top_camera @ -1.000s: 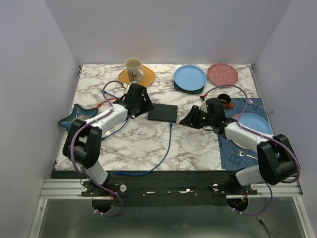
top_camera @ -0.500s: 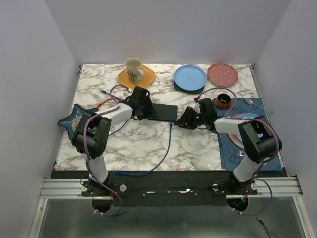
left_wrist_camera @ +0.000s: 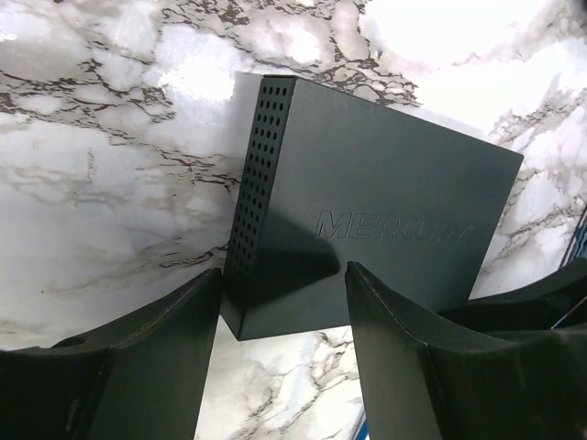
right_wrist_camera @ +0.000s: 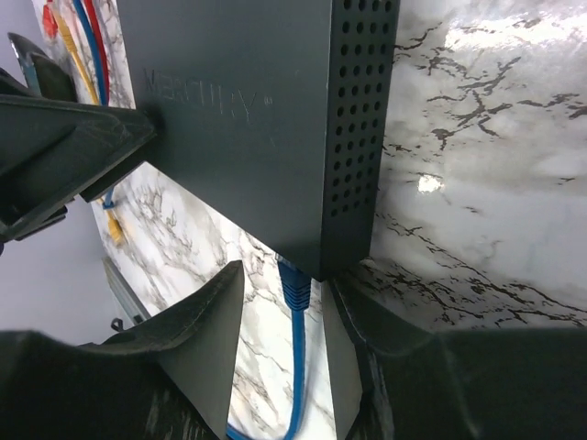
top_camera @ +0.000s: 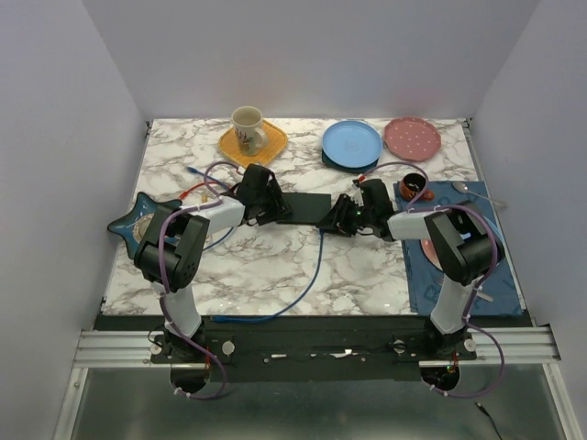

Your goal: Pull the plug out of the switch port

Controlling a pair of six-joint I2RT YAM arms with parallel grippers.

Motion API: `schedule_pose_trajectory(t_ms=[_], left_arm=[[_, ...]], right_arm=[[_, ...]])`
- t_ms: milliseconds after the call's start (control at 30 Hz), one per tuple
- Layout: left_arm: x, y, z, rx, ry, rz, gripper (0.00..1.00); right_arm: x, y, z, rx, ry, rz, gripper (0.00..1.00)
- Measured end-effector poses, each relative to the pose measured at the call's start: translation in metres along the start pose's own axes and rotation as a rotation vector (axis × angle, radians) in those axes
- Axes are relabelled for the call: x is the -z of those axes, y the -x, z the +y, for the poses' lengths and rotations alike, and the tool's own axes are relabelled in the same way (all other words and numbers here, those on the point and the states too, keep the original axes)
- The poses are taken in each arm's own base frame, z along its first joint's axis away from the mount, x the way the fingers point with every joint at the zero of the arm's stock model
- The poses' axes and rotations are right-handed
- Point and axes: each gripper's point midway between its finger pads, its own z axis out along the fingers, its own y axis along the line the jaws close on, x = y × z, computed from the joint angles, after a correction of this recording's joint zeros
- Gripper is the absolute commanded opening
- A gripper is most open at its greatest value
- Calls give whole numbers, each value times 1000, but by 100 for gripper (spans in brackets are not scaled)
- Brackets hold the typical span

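The left gripper is straddling a left corner of the box, jaws wide; whether they are pinching I cannot tell. The right gripper, nearer, is hovering half open around the plug, which is sticking from the box's near edge toward the front of the tabletop.

Left fingers and right fingers crowd the short ends of the black box. The blue cable crosses otherwise bare tabletop nearside.
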Motion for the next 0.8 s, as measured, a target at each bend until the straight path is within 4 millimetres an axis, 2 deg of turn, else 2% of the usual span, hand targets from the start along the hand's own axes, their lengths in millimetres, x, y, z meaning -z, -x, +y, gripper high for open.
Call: schedule_pose_trajectory(t_ms=[233, 600, 800], left_arm=[[-1, -4, -5, 3, -26, 5, 67], [9, -8, 1, -6, 24, 25, 69], [16, 3, -21, -21, -30, 13, 68]], right_arm=[[-1, 1, 0, -3, -3, -4, 47], [0, 3, -4, -30, -13, -39, 47], [1, 3, -6, -68, -10, -66, 46]])
